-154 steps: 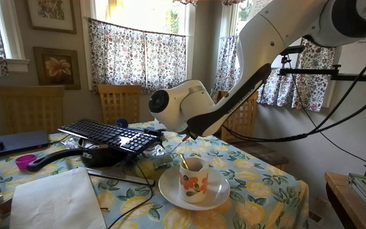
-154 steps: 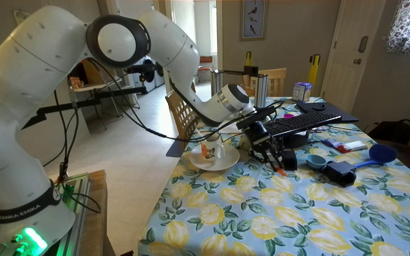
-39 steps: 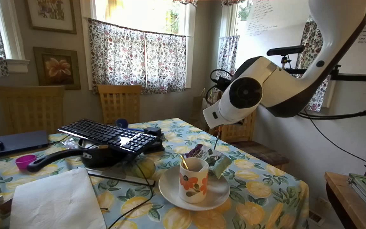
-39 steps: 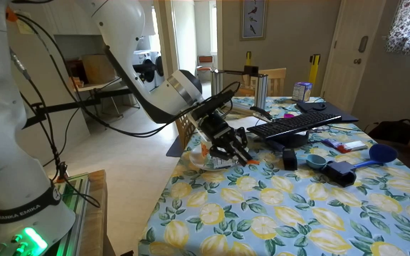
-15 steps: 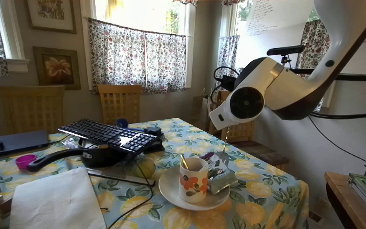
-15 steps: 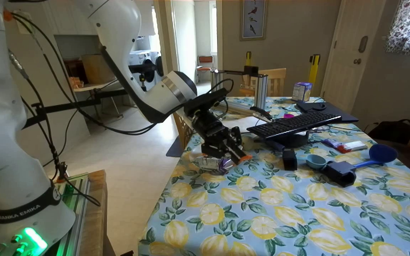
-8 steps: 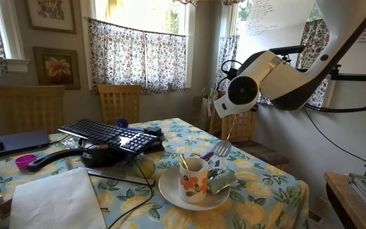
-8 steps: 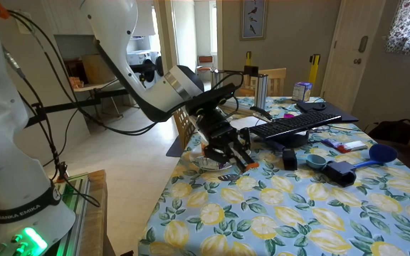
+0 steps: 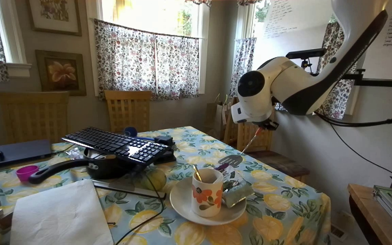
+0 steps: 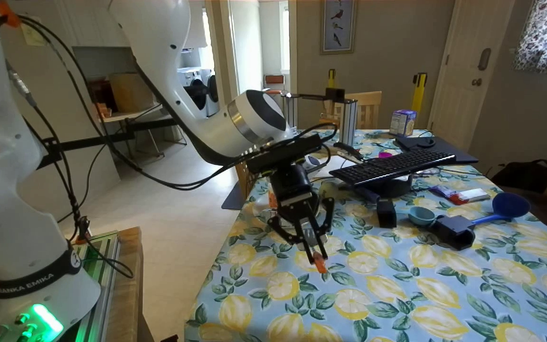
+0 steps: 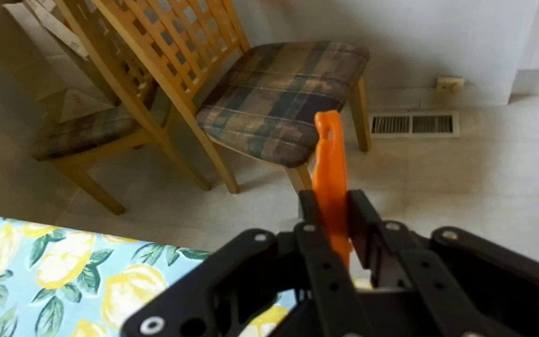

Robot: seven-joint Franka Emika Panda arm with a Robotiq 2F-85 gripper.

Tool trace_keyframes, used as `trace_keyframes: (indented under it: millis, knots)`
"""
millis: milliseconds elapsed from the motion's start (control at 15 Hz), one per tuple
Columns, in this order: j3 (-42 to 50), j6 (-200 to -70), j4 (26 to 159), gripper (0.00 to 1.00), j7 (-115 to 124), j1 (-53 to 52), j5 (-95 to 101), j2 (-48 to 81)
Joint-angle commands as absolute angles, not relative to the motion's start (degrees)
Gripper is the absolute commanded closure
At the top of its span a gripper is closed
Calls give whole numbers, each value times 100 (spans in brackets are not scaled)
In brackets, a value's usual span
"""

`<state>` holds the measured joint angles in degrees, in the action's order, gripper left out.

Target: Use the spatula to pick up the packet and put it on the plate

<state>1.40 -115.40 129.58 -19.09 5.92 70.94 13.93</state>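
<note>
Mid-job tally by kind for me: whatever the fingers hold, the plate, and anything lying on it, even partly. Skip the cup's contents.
Spatula, held between the fingers: 1
Plate: 1
Flowered cup, on the plate: 1
Packet, at least partly on the plate: 1
Total: 4

Orange spatula handle (image 11: 331, 159) pinched in gripper (image 11: 332, 210), plaid-seated chairs (image 11: 283, 100), floor vent (image 11: 413, 124), lemon-print tablecloth (image 11: 75, 281)

Arm base (image 10: 31, 278): "FRANKA EMIKA"; packet (image 9: 235, 188): "NIC"

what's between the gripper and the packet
In an exterior view, the spatula, its slotted blade near the packet; the wrist view shows the gripper clamped on the spatula's orange handle.
</note>
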Motion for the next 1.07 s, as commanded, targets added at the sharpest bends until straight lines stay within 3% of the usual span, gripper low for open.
trace_keyframes:
  millis: [0,1000]
  knots:
    - [241,-11884,12617,95,-1433,743,6485,1714]
    - [171,-14407,10869,95,-1961,957,5077,3531]
